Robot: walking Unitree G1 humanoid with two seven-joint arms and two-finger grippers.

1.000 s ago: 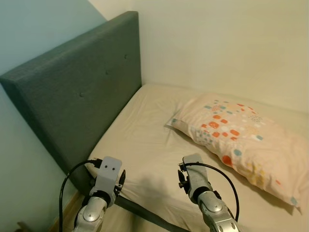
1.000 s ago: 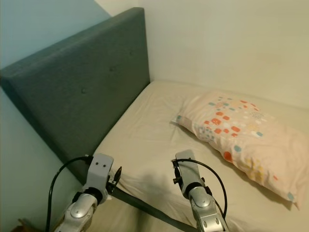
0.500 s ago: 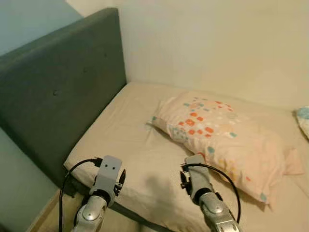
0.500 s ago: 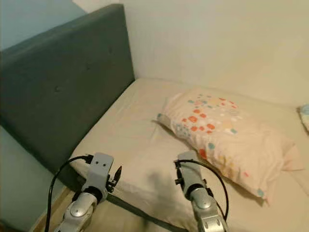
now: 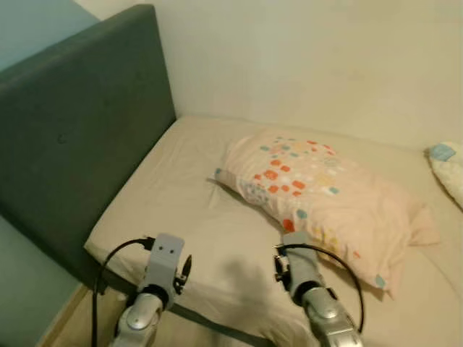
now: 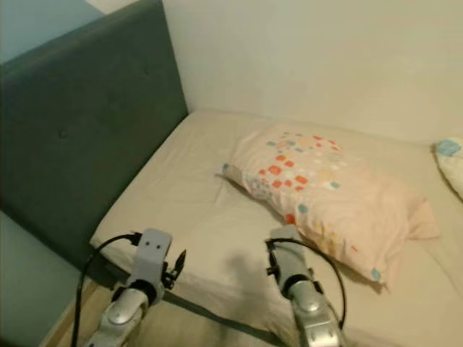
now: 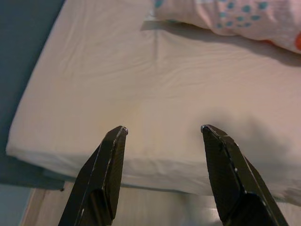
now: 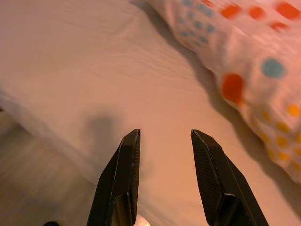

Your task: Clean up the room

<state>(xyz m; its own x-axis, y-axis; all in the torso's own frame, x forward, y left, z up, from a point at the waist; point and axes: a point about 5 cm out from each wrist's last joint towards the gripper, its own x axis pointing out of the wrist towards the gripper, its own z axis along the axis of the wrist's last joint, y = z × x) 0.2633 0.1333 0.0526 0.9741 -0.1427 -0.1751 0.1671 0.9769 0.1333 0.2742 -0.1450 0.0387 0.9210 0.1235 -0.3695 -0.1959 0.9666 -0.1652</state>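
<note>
Our view's swung right, both the left gripper (image 7: 162,129) and right gripper (image 8: 164,134) spread empty over the bed (image 5: 188,210) by the pillow (image 5: 325,188).

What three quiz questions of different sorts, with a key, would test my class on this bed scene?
1. True or false: the pillow leans against the headboard.
2. Which gripper is nearer the pillow: A left, B right?
3. Fill in: both grippers' fingers are ____.

Key: 1 false, it lies flat on the mattress, apart from the headboard. 2 B. 3 open, holding nothing.
</note>
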